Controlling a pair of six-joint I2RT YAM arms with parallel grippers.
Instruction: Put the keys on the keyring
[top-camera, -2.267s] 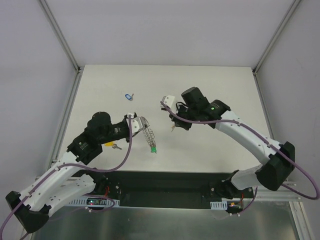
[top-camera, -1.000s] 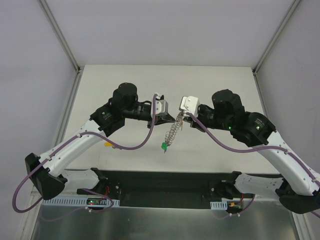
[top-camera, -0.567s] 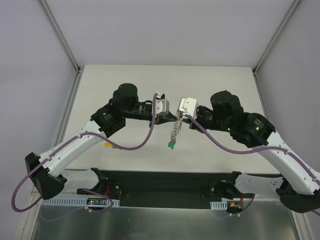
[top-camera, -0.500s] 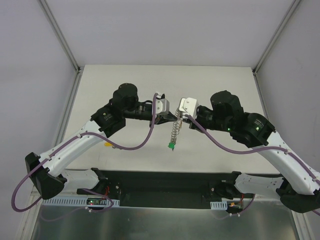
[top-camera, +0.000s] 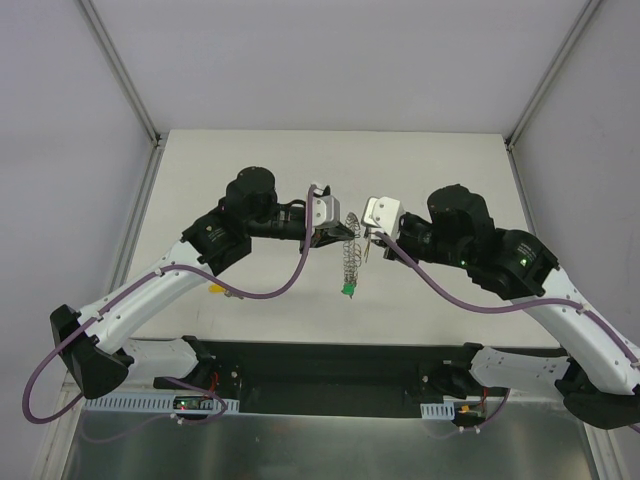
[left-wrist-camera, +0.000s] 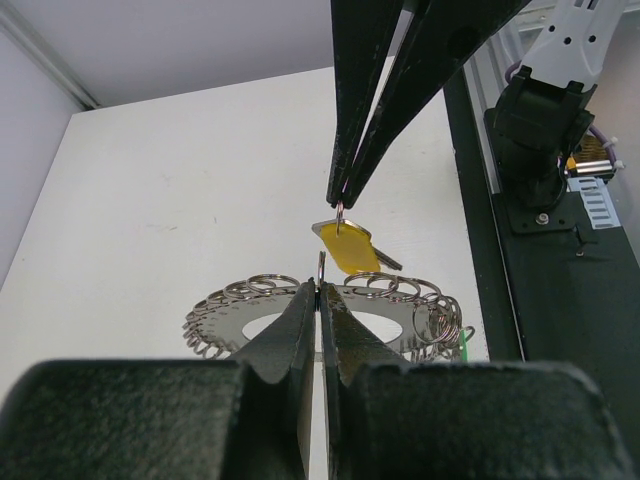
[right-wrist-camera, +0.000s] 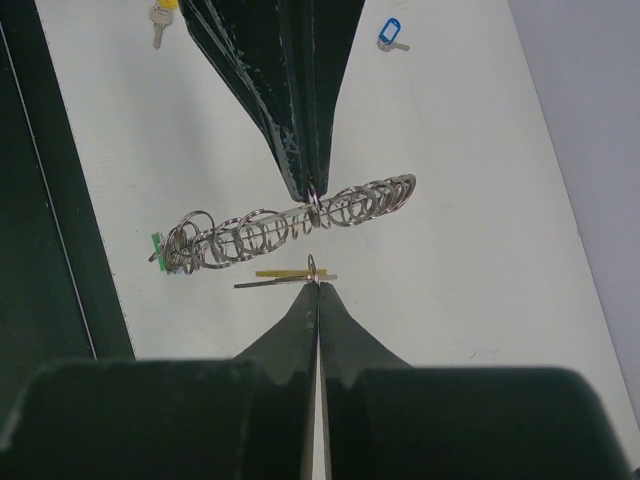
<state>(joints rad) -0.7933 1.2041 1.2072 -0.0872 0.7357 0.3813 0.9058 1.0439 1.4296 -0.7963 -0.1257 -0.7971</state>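
near table: a small loose key with a yellow plastic head (right-wrist-camera: 157, 18) lies beside the left arm, not on any ring.
left gripper (left-wrist-camera: 320, 290): fingers together, clamped on the rim of the large flat grey metal keyring (left-wrist-camera: 215, 322), which it holds up off the white table (top-camera: 440, 170).
keyring load: one small green-headed key (top-camera: 347, 290) hangs from its lowest end.
right gripper (right-wrist-camera: 316, 285): fingers together, pinching the wire loop of a small yellow-headed key (left-wrist-camera: 345, 250). The key is just beside the keyring and apart from it.
far table: a small blue-headed key (right-wrist-camera: 390, 33) lies loose.
step (judged): threading the held yellow-headed key onto the keyring. One key is on and two more wait on the table.
next move (judged): bring the key's loop to one rim loop and work it in. This needs fine alignment while the left gripper stays steady.
left wrist view: shows the keyring face-on, a disc fringed with wire loops.
right wrist view: shows the keyring edge-on, the gap to the key and both loose keys.
top view: does not show the blue-headed key.
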